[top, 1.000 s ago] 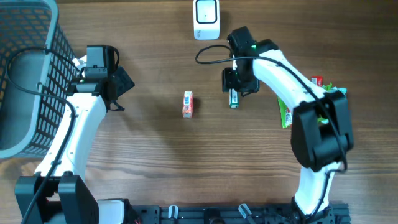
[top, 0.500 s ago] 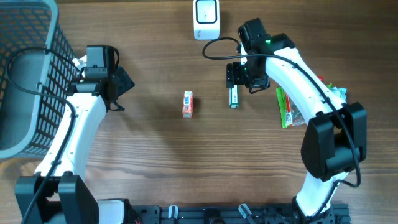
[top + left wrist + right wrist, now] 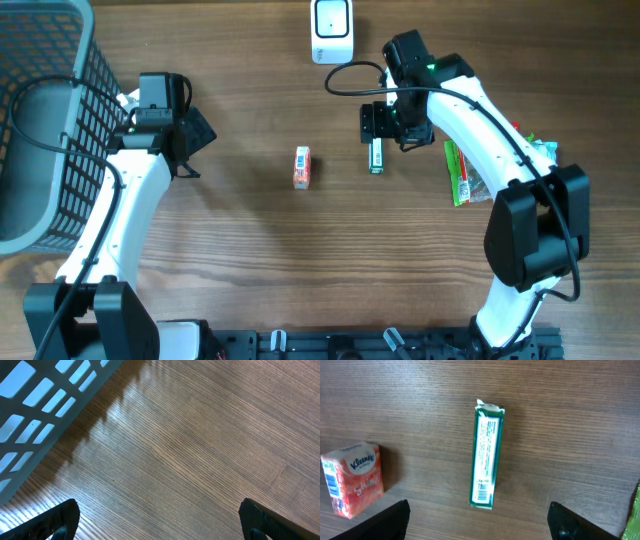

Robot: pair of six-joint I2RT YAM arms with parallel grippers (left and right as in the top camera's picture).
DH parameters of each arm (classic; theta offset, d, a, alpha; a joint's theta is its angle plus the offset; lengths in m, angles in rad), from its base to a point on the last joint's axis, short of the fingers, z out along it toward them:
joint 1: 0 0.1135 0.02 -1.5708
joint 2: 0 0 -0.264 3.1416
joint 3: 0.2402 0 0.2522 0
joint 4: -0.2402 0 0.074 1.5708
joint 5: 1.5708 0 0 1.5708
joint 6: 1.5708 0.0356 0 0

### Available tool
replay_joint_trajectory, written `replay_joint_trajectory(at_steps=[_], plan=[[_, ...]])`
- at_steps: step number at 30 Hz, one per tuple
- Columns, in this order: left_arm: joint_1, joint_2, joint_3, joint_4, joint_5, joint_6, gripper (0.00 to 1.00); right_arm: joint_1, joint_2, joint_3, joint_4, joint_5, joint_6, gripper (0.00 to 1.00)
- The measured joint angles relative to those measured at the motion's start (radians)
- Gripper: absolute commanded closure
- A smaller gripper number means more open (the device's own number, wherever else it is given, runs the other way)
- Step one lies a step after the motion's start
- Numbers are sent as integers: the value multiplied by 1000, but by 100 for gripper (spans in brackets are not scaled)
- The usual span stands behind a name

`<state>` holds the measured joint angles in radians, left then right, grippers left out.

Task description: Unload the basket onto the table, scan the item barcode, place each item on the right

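"Kleenex" legible on orange tissue pack point(image 3: 352, 480), mid-worktop; further script below the brand unreadable; green stick pack point(image 3: 486, 455) beside it has white label with barcode at one end; print too small to read

At my nine o'clock stands a grey mesh basket point(image 3: 80, 90); a Kleenex pack point(image 3: 302, 167) lies mid-tabletop point(image 3: 250, 260), green packets point(image 3: 458, 175) at three o'clock.

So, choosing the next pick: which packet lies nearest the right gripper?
The slim green pack, lying directly beneath the right gripper; the orange Kleenex pack sits farther away.
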<state>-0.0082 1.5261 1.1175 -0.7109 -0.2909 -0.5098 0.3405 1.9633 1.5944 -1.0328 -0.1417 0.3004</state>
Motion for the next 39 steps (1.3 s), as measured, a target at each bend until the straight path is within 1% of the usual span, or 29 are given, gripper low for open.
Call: replay_joint_trajectory(at_steps=[3, 6, 8, 12, 14, 16, 18, 23, 26, 27, 31, 37, 39], plan=[[0, 0, 0, 0, 0, 0, 0, 0, 0, 0, 0, 0, 0, 13], [0, 0, 0, 0, 0, 0, 0, 0, 0, 0, 0, 0, 0, 20], [0, 0, 0, 0, 0, 0, 0, 0, 0, 0, 0, -2, 1, 28], [0, 0, 0, 0, 0, 0, 0, 0, 0, 0, -15, -10, -8, 37], [0, 0, 0, 0, 0, 0, 0, 0, 0, 0, -35, -12, -14, 38], [0, 0, 0, 0, 0, 0, 0, 2, 0, -9, -8, -14, -16, 38], [0, 0, 0, 0, 0, 0, 0, 14, 0, -85, 113, -15, -19, 38], [0, 0, 0, 1, 0, 0, 0, 26, -2, -167, 231, -7, -19, 38], [0, 0, 0, 0, 0, 0, 0, 25, -2, -220, 294, -3, -19, 43], [0, 0, 0, 0, 0, 0, 0, 25, -2, -230, 302, -3, -19, 48], [0, 0, 0, 0, 0, 0, 0, 25, -2, -263, 293, -3, -14, 52], [0, 0, 0, 0, 0, 0, 0, 39, -2, -264, 260, 1, -6, 52], [0, 0, 0, 0, 0, 0, 0, 61, -2, -264, 238, 1, 19, 51]])
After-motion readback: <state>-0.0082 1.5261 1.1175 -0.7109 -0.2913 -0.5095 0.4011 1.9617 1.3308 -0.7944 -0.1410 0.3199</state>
